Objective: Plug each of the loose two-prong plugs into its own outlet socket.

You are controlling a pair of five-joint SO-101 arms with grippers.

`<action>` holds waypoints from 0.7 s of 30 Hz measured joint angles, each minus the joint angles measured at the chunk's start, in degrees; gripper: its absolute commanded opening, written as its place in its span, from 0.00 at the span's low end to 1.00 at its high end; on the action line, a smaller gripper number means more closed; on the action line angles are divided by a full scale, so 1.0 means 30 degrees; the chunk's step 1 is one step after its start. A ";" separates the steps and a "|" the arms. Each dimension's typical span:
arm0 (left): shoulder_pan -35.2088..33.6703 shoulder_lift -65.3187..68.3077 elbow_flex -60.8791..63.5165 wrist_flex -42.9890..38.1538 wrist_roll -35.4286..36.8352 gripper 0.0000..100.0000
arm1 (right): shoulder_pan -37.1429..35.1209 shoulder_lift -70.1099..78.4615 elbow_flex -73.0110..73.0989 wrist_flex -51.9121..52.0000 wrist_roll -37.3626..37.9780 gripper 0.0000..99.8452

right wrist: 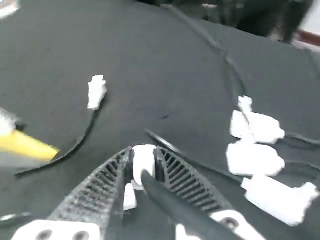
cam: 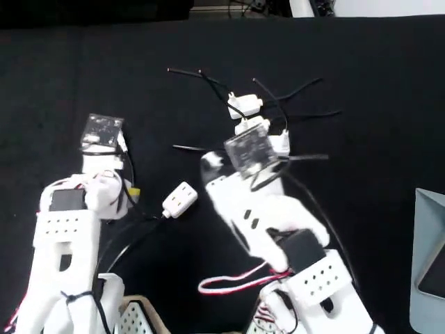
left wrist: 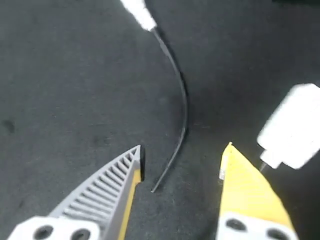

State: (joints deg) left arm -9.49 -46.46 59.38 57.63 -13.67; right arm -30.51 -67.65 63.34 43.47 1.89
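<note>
The left claw hung low over the black desk (cam: 361, 83), the right one higher. The left claw (left wrist: 180, 162) gaped open above a loose black cord (left wrist: 182, 110), beside a white outlet socket (left wrist: 295, 132). The right claw (right wrist: 144, 162) pinched a small white plug (right wrist: 144, 152), near three clustered white connectors (right wrist: 252, 159).

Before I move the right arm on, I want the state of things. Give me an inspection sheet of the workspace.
Surface: black cloth covers the table.
Job's things: held plug, white, between the right fingers; loose plug lying on the cloth; a cluster of white pieces, plugs or sockets, cannot tell which; one socket block apart from the cluster, nearer the left arm.
Clutter: nothing seen.
Grippers: left gripper open over a cable end; right gripper shut on the held plug.
Cables: short black cables trail from the cluster; black cable ends between the left fingers.
Surroundings: grey tray at the table's edge.
</note>
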 measured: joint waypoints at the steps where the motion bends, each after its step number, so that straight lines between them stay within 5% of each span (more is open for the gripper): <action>1: -0.0117 -0.0352 0.0147 0.0000 0.0029 0.25 | -0.0264 0.0410 0.0000 0.0000 0.0059 0.01; 13: -0.1700 -1.0462 0.6271 -0.0996 0.0088 0.25 | -0.1114 0.8293 -0.1875 -0.1084 0.0059 0.01; 21: -0.1846 -1.3128 0.8117 -0.0996 0.0088 0.25 | -0.1641 1.2220 -0.3604 -0.1172 0.0059 0.01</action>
State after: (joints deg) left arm -15.03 -85.85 83.74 54.64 -13.41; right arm -35.43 -30.99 52.53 39.96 2.07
